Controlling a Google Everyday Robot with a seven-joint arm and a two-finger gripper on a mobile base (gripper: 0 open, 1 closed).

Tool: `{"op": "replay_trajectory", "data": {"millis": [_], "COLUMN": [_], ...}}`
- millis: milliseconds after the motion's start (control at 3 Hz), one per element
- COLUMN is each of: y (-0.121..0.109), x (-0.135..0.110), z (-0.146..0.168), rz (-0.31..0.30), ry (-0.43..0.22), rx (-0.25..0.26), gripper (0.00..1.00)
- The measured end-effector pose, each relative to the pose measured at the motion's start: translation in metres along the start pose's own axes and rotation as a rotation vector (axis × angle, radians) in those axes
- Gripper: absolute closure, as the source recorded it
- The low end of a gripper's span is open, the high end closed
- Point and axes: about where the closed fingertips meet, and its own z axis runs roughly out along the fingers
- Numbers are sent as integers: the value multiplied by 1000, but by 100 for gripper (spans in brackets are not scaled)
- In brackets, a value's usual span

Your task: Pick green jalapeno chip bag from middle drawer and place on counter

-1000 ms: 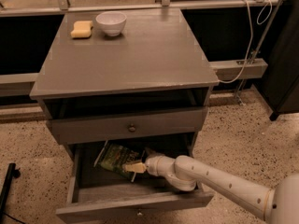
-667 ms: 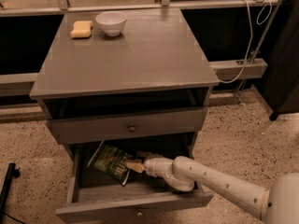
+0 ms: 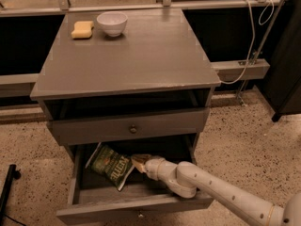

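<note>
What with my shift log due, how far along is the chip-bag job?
Done: the middle drawer stands open. In hand: the gripper is inside it, at the right edge of the green jalapeno chip bag. Left: lifting the bag out and setting it on the counter.

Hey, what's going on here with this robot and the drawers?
A robot arm reaches into the open middle drawer, its gripper right at the edge of a green chip bag that lies tilted inside. The bag is not yet out. On the counter above sit a white bowl and a yellow sponge.
</note>
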Motion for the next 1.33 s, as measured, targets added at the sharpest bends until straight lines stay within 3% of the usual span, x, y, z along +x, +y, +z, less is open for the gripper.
{"op": "replay_trajectory", "data": {"millis": [333, 667, 1000, 1333], "y": [8, 30, 64, 98], "x": [-37, -83, -126, -155], "z": [-26, -67, -118, -159], "rz": [-74, -216, -432, -626], "ry": [-109, -219, -306, -349], "rx": [23, 18, 6, -10], "gripper": [100, 100, 100, 100]}}
